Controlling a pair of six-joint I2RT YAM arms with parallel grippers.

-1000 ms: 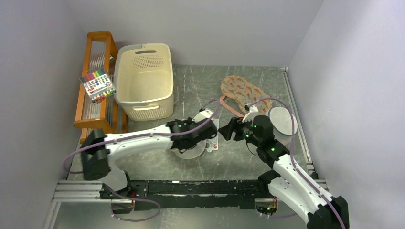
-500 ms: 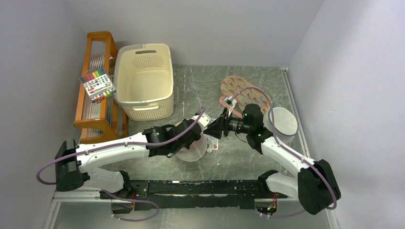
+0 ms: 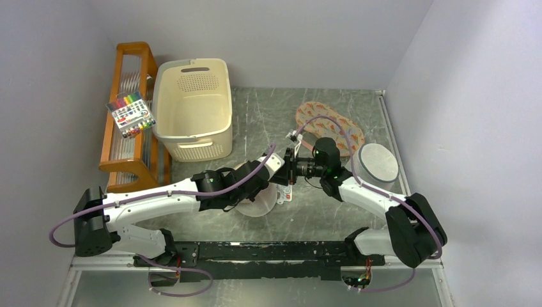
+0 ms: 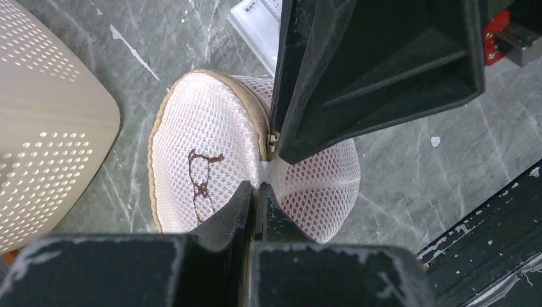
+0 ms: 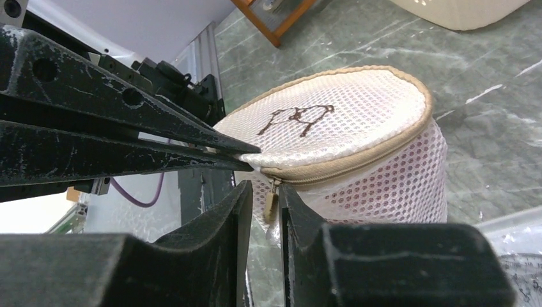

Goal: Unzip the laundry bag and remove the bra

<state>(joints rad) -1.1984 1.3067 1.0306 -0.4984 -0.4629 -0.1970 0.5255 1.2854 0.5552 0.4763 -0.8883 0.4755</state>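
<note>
The laundry bag (image 4: 204, 147) is a round cream mesh bag with a tan zip rim and a dark squiggle on its face. It lies under my left arm in the top view (image 3: 254, 208). My left gripper (image 4: 257, 188) is shut on the mesh at the bag's rim (image 5: 345, 115), next to the zip's end. My right gripper (image 5: 264, 198) is open by a narrow gap. The tan zip pull (image 5: 270, 203) hangs between its fingers. The two grippers meet in the top view, left (image 3: 275, 181) and right (image 3: 287, 171). The bra is hidden; only a pinkish tint shows through the mesh side.
A cream basket (image 3: 192, 109) and a wooden rack (image 3: 128, 109) with a marker pack stand at the back left. A patterned fabric piece (image 3: 332, 121) and a whiter drum-shaped mesh bag (image 3: 377, 163) lie at the right. A white packet (image 3: 286, 192) lies beside the laundry bag.
My right arm has swung left and brought its gripper up to the bag's zip pull. My left arm shifted left earlier, then stayed, still pinching the bag.
</note>
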